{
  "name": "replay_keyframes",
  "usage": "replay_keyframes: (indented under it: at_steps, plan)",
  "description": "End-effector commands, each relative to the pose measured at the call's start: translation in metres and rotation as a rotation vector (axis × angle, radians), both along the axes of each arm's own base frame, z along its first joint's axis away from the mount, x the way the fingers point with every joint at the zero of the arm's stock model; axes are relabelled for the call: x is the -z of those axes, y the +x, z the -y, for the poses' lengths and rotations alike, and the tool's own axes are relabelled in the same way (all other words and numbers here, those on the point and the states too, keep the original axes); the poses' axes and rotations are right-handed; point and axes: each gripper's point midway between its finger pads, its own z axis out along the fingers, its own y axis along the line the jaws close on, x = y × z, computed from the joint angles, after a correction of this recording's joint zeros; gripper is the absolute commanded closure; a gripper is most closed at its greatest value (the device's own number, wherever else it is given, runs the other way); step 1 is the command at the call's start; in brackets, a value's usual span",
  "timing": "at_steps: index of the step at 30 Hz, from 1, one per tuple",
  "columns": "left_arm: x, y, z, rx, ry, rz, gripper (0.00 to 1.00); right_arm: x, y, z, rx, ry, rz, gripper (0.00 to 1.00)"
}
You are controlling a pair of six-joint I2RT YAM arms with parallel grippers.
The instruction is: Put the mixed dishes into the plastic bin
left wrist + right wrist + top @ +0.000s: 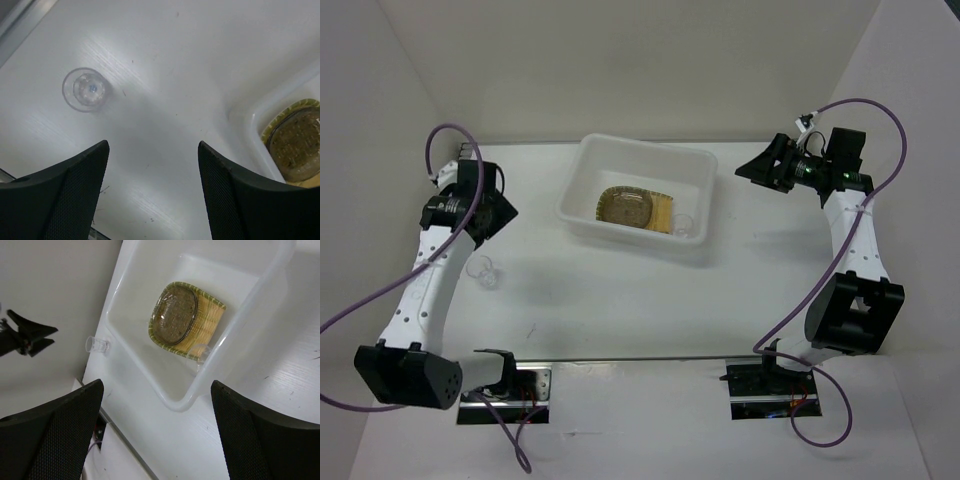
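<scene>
The plastic bin (645, 146) stands at the table's middle back. Inside it lies the yellow woven-pattern plate (665, 213) with a grey-brown saucer (625, 208) on it and a clear cup (682, 226) at its right edge. Another clear glass cup (485, 270) stands on the table beside the left arm. My left gripper (152, 145) is open and empty above bare table, between that cup (85, 89) and the bin's corner (245, 117). My right gripper (157, 385) hangs open and empty beyond the bin's right wall, looking at plate (207, 320) and saucer (174, 315).
White walls close in the table at the back and both sides. The arm bases sit at the near edge. In the right wrist view the table cup (97, 345) stands just outside the bin's far wall, near the left gripper (25, 335).
</scene>
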Motion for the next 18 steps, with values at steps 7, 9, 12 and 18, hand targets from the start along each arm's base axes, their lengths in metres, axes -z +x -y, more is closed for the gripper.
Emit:
replay_keyframes:
  at_steps: [7, 9, 12, 18]
  plan:
    - [0.086, -0.027, -0.019, -0.043, -0.151, -0.121, 0.21, -0.007, -0.002, -0.007, -0.026, 0.006, 0.041, 0.08]
    - [0.088, -0.027, -0.027, -0.049, -0.137, -0.118, 0.21, -0.004, -0.003, -0.007, -0.026, 0.008, 0.032, 0.08]
    - [0.102, -0.022, -0.031, -0.029, -0.14, -0.142, 0.21, -0.003, -0.002, -0.006, -0.018, 0.003, 0.031, 0.08]
    - [0.13, -0.004, -0.043, -0.023, -0.139, -0.213, 0.21, -0.007, -0.001, -0.006, -0.018, 0.001, 0.04, 0.08]
